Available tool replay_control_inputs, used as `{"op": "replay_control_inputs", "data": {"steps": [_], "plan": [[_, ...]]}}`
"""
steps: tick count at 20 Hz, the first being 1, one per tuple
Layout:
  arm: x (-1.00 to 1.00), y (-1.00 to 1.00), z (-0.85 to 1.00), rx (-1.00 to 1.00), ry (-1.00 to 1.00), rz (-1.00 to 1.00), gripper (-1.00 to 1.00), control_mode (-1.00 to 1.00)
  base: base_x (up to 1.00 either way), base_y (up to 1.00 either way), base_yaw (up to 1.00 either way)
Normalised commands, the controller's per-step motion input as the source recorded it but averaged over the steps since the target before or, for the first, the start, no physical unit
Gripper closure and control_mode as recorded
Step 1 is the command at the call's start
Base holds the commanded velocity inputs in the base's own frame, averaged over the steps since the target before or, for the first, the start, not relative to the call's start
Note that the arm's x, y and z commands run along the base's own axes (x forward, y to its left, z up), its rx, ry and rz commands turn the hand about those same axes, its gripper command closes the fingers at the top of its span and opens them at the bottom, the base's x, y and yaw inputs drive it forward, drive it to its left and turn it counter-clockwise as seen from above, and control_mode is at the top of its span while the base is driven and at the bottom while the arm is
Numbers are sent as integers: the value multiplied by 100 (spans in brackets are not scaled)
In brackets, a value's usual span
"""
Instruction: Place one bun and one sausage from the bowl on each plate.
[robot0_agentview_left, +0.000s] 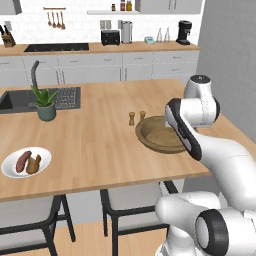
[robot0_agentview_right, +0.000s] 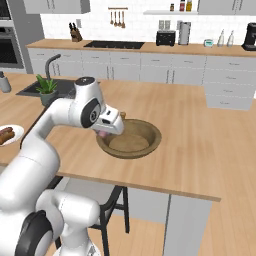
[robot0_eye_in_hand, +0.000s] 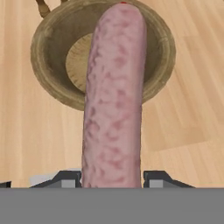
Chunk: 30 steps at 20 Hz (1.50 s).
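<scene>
While the gripper (robot0_eye_in_hand: 112, 177) is pinching the pale sausage (robot0_eye_in_hand: 114, 100) by one end above the bowl (robot0_eye_in_hand: 48, 39), near the counter's right edge, it is probably behaving light, soft, slippery.

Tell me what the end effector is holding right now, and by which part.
The end effector holds the pale pink sausage by one end; the rest sticks out above the wooden bowl.
</scene>
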Motion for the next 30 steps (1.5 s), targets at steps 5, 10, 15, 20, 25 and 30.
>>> {"op": "replay_control_inputs", "data": {"steps": [5, 10, 15, 20, 25, 30], "plan": [[-7, 4, 13, 0, 0, 2, 100, -100, 0, 0, 0], [0, 0, 0, 0, 0, 0, 100, 100, -4, 2, 0], [0, 0, 0, 0, 0, 0, 100, 100, -87, 66, 0], [0, 0, 0, 0, 0, 0, 100, 100, -29, 100, 0], [0, 0, 0, 0, 0, 0, 100, 100, -1, 100, 0], [0, 0, 0, 0, 0, 0, 100, 100, 0, 100, 0]]}}
